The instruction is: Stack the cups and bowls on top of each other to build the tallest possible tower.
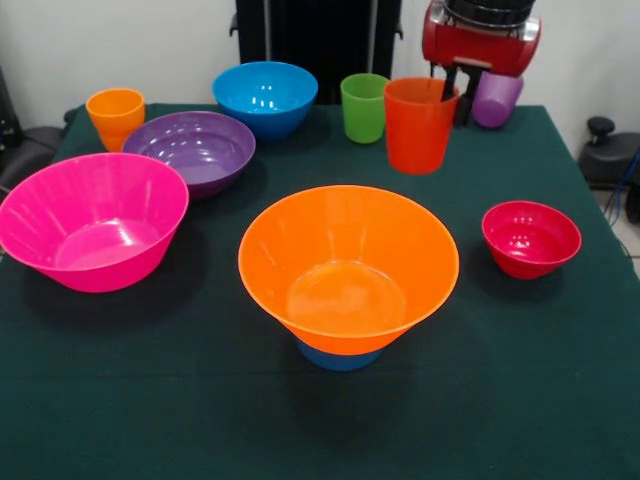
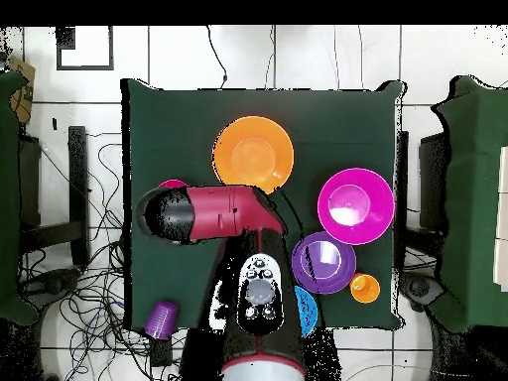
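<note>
My gripper [image 1: 457,95] is at the table's far right in the front view, shut on the rim of the red-orange cup [image 1: 420,125]. One finger is inside the cup and one outside. The cup hangs upright, well above the cloth. The tower stands at the near middle: the large orange bowl [image 1: 345,265] sits on the small light-blue bowl [image 1: 338,357] and is empty. The orange bowl also shows in the overhead view [image 2: 253,154]. The green cup [image 1: 363,107] stands just left of the held cup. The purple cup [image 1: 497,98] is tilted behind the gripper.
The pink bowl [image 1: 92,220], purple bowl [image 1: 192,148], blue bowl [image 1: 265,97] and yellow-orange cup [image 1: 116,115] stand on the left. The small red bowl [image 1: 530,238] stands on the right. In the overhead view the arm [image 2: 223,213] hides the table's middle.
</note>
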{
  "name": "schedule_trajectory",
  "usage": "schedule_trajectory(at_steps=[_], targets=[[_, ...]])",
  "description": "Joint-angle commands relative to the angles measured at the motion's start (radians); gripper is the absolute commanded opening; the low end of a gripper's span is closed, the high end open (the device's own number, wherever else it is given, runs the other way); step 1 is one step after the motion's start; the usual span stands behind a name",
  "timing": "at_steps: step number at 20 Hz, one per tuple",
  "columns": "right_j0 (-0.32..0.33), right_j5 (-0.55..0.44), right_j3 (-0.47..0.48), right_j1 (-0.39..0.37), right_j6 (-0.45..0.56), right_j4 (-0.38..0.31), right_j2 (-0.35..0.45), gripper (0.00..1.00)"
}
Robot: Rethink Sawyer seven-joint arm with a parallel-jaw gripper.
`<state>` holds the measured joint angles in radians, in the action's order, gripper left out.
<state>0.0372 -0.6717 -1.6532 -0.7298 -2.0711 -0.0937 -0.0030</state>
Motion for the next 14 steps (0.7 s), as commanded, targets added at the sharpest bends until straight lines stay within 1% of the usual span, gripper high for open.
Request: schedule_trajectory(at_steps=[1, 3, 14], targets=[[0.019, -0.186, 0.193, 0.098, 0.060, -0.021, 0.108, 0.00], [0.026, -0.212, 0.217, 0.100, 0.079, -0.025, 0.113, 0.00], [0.096, -0.274, 0.370, 0.186, 0.207, -0.080, 0.165, 0.00]])
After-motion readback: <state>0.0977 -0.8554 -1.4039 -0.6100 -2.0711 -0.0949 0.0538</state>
